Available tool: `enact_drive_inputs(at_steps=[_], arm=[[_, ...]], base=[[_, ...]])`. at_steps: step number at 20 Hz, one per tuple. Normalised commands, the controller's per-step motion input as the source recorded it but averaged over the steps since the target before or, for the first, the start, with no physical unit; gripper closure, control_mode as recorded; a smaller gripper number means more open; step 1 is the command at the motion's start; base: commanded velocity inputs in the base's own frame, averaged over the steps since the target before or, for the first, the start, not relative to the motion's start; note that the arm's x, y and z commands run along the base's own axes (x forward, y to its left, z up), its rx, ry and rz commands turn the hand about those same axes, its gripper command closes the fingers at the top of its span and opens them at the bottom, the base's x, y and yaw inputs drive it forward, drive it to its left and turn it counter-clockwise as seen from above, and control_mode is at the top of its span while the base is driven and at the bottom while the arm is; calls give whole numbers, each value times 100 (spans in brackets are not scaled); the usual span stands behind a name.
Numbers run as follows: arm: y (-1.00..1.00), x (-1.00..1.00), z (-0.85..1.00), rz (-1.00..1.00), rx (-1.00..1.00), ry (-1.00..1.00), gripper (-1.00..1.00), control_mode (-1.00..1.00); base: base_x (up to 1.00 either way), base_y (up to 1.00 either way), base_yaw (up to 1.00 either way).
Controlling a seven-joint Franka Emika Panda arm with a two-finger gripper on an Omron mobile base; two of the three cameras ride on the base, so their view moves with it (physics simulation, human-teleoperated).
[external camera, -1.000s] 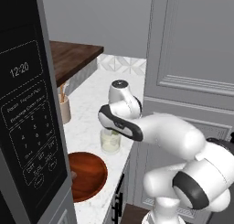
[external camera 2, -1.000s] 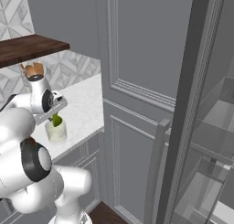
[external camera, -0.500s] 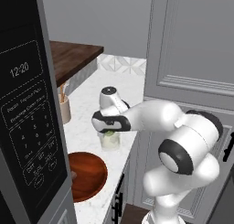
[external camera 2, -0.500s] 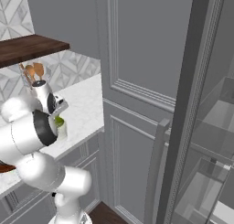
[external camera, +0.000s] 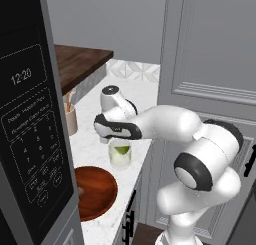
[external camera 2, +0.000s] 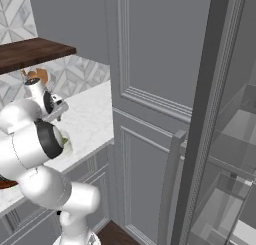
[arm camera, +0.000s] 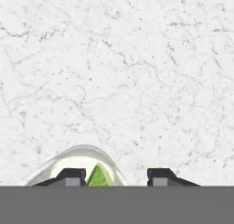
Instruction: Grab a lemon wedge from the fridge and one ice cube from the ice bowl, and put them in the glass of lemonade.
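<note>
The glass of lemonade (external camera: 120,155) stands on the white marble counter, and the yellow-green lemon wedge (external camera: 121,150) lies inside it. In the hand view the glass (arm camera: 78,160) sits at the bottom left with the wedge (arm camera: 99,176) in it, beside my left fingertip. My gripper (arm camera: 115,176) is open above bare counter, with nothing between its fingers. In the left base view my hand hovers just over the glass's left rim. The reddish-brown ice bowl (external camera: 96,191) lies nearer the base than the glass. The ice cube is hidden. The fridge (external camera 2: 225,139) stands open at the right.
A beige utensil holder (external camera: 71,120) with wooden spoons stands behind the glass by the microwave (external camera: 30,139). A tall panelled cabinet (external camera: 210,79) closes the counter's right end. A dark wooden shelf (external camera 2: 30,51) hangs above the counter.
My arm has stretched out to the left and the hand has come beside the glass. The wedge stays in the glass.
</note>
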Motion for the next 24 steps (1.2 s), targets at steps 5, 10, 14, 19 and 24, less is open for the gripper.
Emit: enact_drive_inputs(at_steps=[5,10,14,19,24], arm=[[-3,-71,34,0,0,-15,-100,-100],[-5,-100,21,0,0,-40,-100,-100],[-17,-100,61,0,2,-49,-100,-100],[-56,-100,96,0,20,-46,-100,-100],[-43,-100,91,0,27,-35,-100,-100]], base=[[0,0,0],[0,0,0],[0,0,0],[0,0,0],[0,0,0]])
